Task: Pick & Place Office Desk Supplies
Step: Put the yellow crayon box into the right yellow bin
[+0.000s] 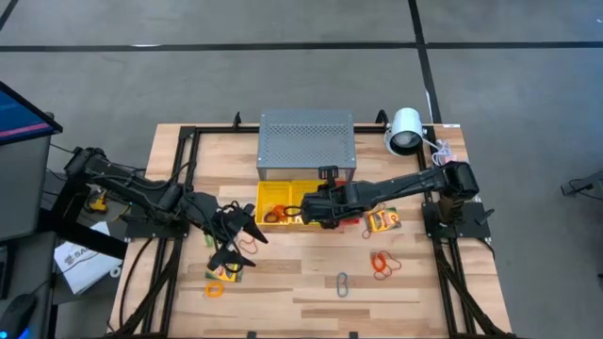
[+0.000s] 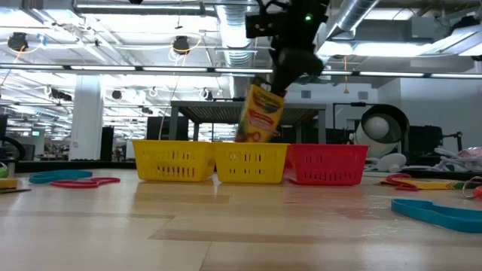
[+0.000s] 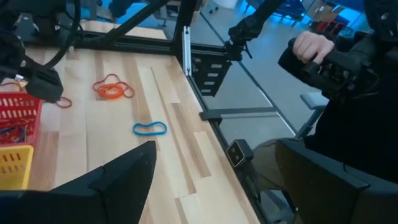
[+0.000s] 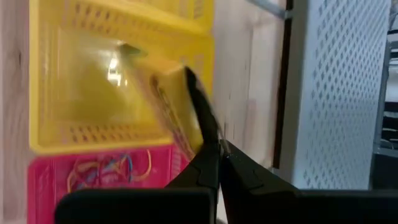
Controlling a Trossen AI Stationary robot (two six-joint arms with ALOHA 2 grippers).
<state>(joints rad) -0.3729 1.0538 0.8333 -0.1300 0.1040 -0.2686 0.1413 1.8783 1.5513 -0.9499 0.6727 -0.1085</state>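
Above yellow basket [image 2: 251, 163], card box [image 2: 260, 114] near-upright, tilted

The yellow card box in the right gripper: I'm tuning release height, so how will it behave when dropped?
The yellow card box hangs tilted from the shut right gripper, pinched near its top, so it probably swings easily and is light. It looks stiff, not sagging. Released over the yellow basket, it may land on a corner and tip flat.
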